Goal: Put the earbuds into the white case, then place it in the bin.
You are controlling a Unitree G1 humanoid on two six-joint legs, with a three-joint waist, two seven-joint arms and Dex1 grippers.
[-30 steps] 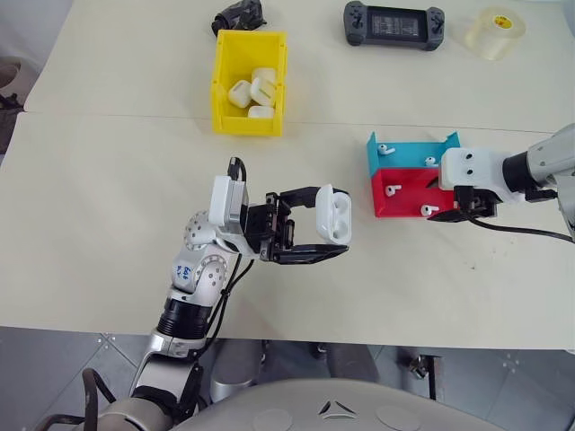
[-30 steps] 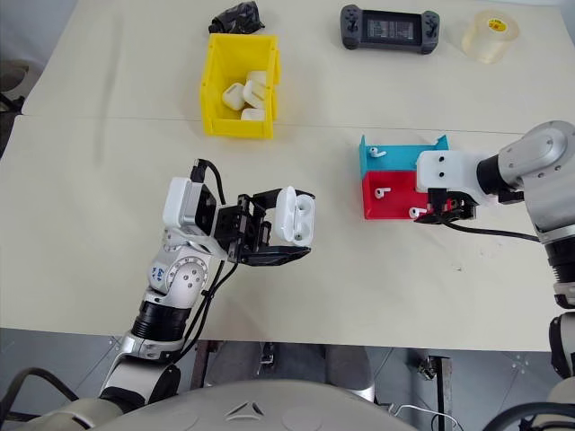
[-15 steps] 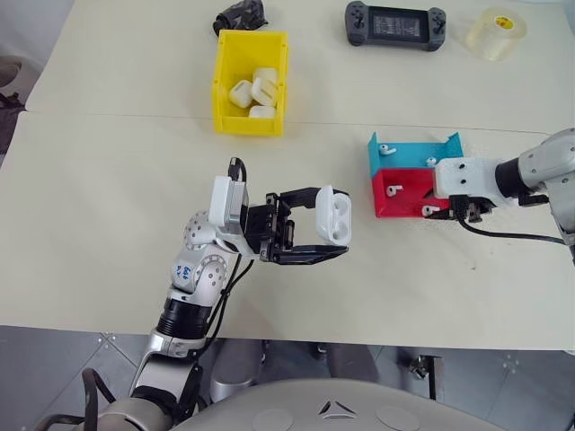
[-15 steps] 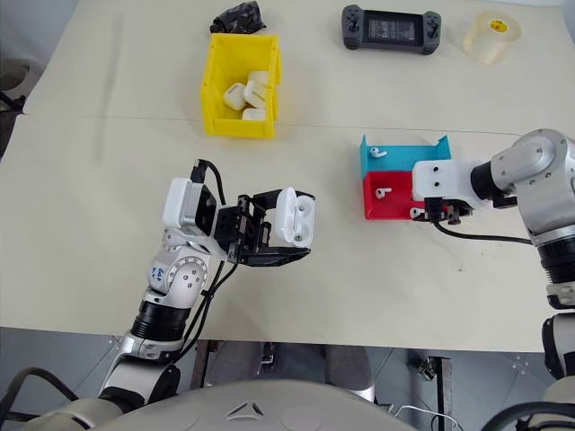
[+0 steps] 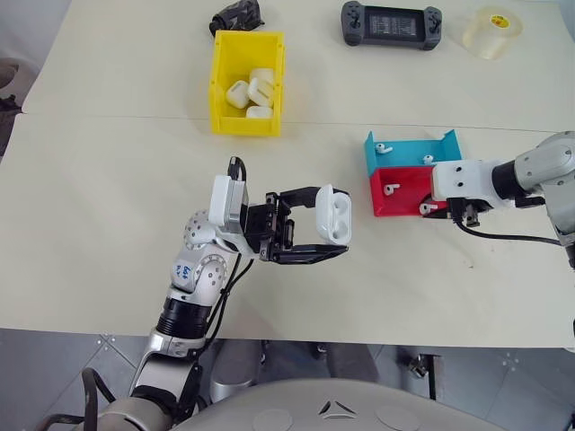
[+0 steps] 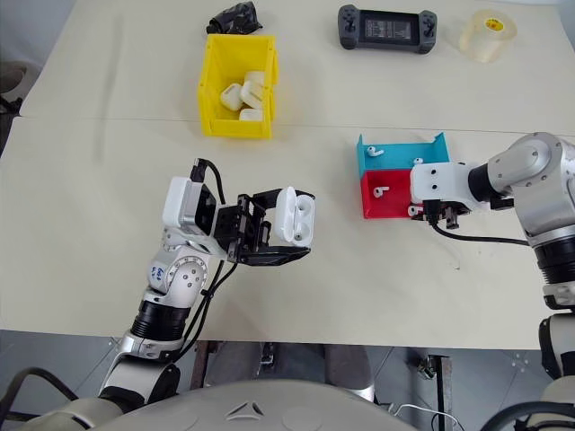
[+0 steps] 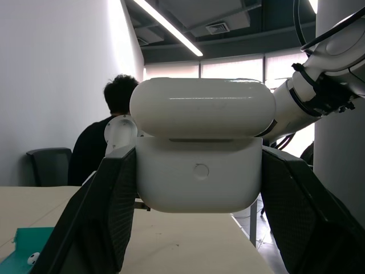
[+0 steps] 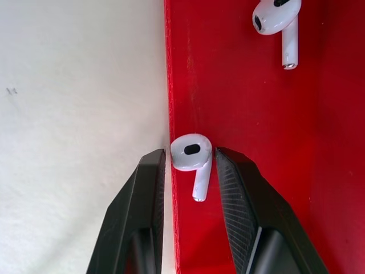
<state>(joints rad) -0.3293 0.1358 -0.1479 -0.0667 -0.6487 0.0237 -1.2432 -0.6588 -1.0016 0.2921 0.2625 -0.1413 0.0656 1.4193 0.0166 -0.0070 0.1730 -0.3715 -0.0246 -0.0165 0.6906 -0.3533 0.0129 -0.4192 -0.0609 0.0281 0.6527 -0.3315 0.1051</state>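
Wide pale table (image 5: pixel 108 180) underneath everything. At the far edge, black game console (image 5: pixel 392 23), roll of clear tape (image 5: pixel 491 32) and a crumpled black object (image 5: pixel 235 14). Just nearer than that object, yellow bin (image 5: pixel 221 85), open-topped, already holding several white cases. Over to the right, teal tray (image 5: pixel 409 149) and red tray (image 5: pixel 395 191) side by side and touching, well apart from the bin.

Near the middle, left gripper (image 5: pixel 322 229) clamped tight on the white case (image 5: pixel 332 215), lifted above the table with lid open. Behind it in the left wrist view, a seated person (image 7: pixel 102 137), back turned.

At the red tray's outer wall, right gripper (image 8: pixel 191 171) narrowed around one earbud (image 8: pixel 192 157), one finger (image 8: pixel 145 194) outside the thin red wall, the other inside; wall standing between finger and bud. Second earbud (image 8: pixel 276 20) deeper in the same tray, apart. Two more earbuds (image 5: pixel 383 147) in the teal tray.
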